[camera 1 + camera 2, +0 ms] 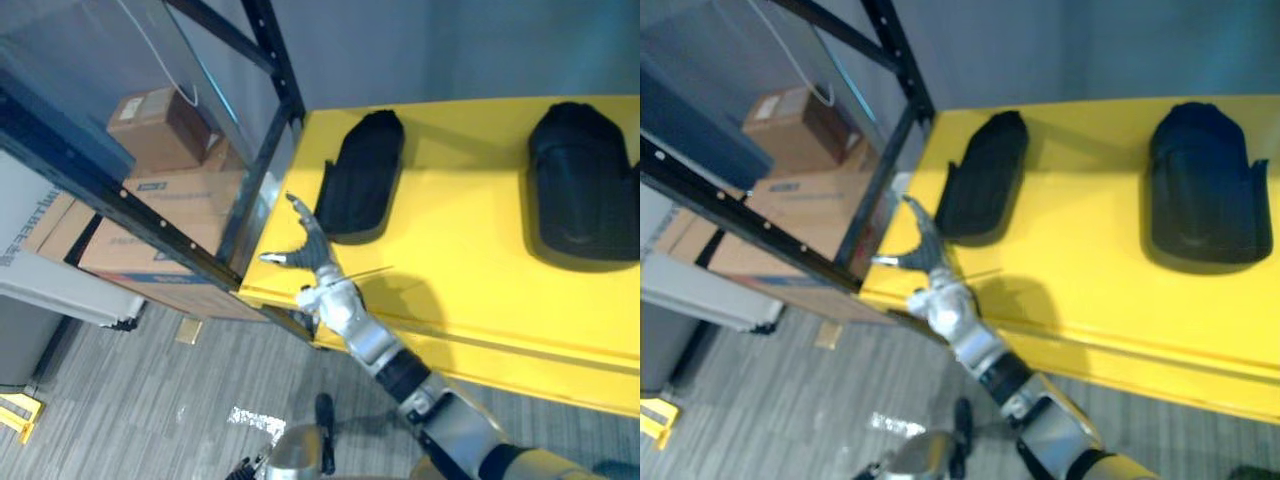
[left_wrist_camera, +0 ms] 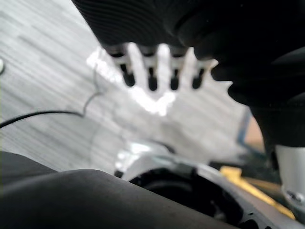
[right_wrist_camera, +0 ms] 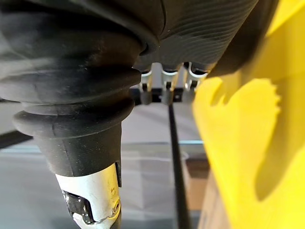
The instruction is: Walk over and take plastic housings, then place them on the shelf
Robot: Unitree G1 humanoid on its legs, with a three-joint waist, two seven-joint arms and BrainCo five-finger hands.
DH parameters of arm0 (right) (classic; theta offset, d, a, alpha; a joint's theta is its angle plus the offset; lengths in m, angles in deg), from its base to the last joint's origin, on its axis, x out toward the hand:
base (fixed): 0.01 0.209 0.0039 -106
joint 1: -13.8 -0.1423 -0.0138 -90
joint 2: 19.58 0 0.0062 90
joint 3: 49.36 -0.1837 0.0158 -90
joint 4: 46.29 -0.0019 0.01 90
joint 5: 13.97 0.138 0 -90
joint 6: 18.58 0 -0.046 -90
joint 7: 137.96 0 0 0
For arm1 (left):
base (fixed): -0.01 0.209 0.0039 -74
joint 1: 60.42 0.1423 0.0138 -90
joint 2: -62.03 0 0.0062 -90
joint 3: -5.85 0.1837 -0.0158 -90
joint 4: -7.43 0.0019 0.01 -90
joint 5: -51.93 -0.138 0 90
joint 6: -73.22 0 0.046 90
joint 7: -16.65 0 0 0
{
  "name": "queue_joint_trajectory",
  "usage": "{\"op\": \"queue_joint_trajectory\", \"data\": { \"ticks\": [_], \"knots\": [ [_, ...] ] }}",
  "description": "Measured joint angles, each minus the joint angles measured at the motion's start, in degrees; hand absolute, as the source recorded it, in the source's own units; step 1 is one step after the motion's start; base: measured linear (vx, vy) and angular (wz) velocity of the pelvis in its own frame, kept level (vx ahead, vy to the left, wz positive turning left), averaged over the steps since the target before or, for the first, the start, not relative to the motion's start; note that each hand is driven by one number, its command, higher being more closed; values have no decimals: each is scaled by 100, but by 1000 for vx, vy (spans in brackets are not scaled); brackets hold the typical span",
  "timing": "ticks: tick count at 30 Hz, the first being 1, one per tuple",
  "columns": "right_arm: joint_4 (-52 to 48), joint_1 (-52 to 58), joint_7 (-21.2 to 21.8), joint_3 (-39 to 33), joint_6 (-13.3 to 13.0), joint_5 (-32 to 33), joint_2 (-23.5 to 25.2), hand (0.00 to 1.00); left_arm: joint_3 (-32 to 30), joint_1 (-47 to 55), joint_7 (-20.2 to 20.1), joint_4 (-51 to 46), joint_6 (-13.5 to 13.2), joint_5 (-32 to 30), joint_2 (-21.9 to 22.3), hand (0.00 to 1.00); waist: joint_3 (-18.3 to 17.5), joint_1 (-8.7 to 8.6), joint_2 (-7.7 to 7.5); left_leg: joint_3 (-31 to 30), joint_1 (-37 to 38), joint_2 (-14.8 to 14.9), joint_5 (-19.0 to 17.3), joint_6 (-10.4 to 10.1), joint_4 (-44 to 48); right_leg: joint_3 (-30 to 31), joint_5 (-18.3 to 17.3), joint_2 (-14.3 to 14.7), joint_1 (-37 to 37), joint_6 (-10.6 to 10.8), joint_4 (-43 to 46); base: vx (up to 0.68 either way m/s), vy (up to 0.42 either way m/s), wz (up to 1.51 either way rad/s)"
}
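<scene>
Diffuse light from overhead falls evenly on the scene. The yellow table is the brightest surface and carries no hot spots. The left plastic housing and the right plastic housing swallow the light, and each throws a soft, narrow shadow along its near edge. The grey floor lies dimmer, broken by a white patch of glare. The clear panel of the shelf bears a pale reflected haze.

A yellow table stands on a grey plank-patterned floor. Beyond the table's left end, 1 small brown cardboard box sits on top of larger cardboard boxes
</scene>
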Motion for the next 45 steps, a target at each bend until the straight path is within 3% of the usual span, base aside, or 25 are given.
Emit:
{"op": "queue_joint_trajectory", "data": {
  "ticks": [13,16,18,23,25,28,30,32,34,37,38,39,41,42,45],
  "knots": [
    [-104,92,-149,-10,-14,-118,46,0,114,-66,25,5,-78,-6,-135,0,140,10,-162,60,-3,131,-45,-59,6,44,108,170,23,-7,-132,-6,-6,-3],
    [-104,107,13,-10,-275,-111,67,0,114,-75,43,8,-82,-7,-166,0,171,10,-210,142,62,170,-78,-58,19,85,166,238,103,-5,-270,0,-6,-12],
    [-124,112,266,9,-582,-105,104,0,112,-83,63,18,-81,-35,-174,0,176,14,-219,165,106,209,-173,-77,107,111,222,305,222,-4,-414,-5,3,-11],
    [-540,143,841,367,-1049,67,143,0,87,-124,106,58,-76,-97,-195,0,156,15,-270,204,109,299,-230,-77,156,113,331,437,325,-19,-664,-6,-12,-6],
    [-903,277,1282,606,-1221,376,142,0,-5,-132,141,67,-71,-240,-203,0,143,18,-336,241,205,350,-229,-79,93,111,403,527,448,-30,-845,22,-41,-9],
    [-1630,454,2096,1185,-1296,921,141,0,-148,-129,190,272,-55,-370,-280,0,-45,-23,-607,317,416,419,-208,-113,-111,115,487,676,658,-41,-1164,44,-47,-10],
    [-2245,524,2622,1421,-1270,1594,128,0,-318,-129,270,300,-10,-531,-350,0,-318,-43,-875,382,508,473,-148,-204,-331,107,558,786,725,-55,-1388,82,-56,-6],
    [-2654,525,2750,1308,-1190,2098,62,0,-394,-135,324,330,60,-563,-416,0,-519,-36,-1053,454,543,496,-112,-249,-444,138,625,842,731,-65,-1539,72,-24,-10],
    [-2922,562,2727,979,-1177,2423,-50,0,-538,-167,372,359,115,-657,-433,0,-591,-88,-1168,465,639,494,-99,-267,-503,173,679,866,850,-91,-1650,53,-7,-2],
    [-3522,849,2374,-220,-1158,2525,-372,0,-729,-254,428,404,180,-694,-450,0,-718,-176,-1286,534,718,500,-100,-268,-517,352,699,879,893,-117,-1666,0,8,-7],
    [-3877,1072,2174,-979,-1163,2505,-501,0,-777,-287,444,402,178,-684,-444,0,-728,-168,-1302,612,759,510,-98,-271,-521,446,710,889,883,-130,-1680,-22,11,-27],
    [-4221,1346,1935,-1816,-1197,2465,-629,0,-816,-284,471,407,178,-675,-439,0,-750,-186,-1281,688,803,530,-95,-276,-529,534,747,912,883,-166,-1704,-35,10,-30],
    [-4553,1737,1637,-2837,-1275,2357,-858,0,-871,-266,500,437,175,-644,-373,0,-857,-228,-1219,810,812,565,-87,-290,-554,656,833,959,826,-231,-1754,-48,10,-33],
    [-4695,2091,1283,-3700,-1371,2237,-1081,0,-980,-230,593,477,175,-625,-284,0,-947,-357,-1154,918,817,593,-74,-309,-556,784,893,993,783,-244,-1807,-35,8,-35],
    [-4771,2907,737,-4918,-1540,2142,-1286,0,-1024,-152,676,506,179,-635,-261,0,-1114,-595,-1033,1072,809,672,-61,-334,-563,925,895,1068,711,-239,-1873,-65,-21,-30]
  ]
}}
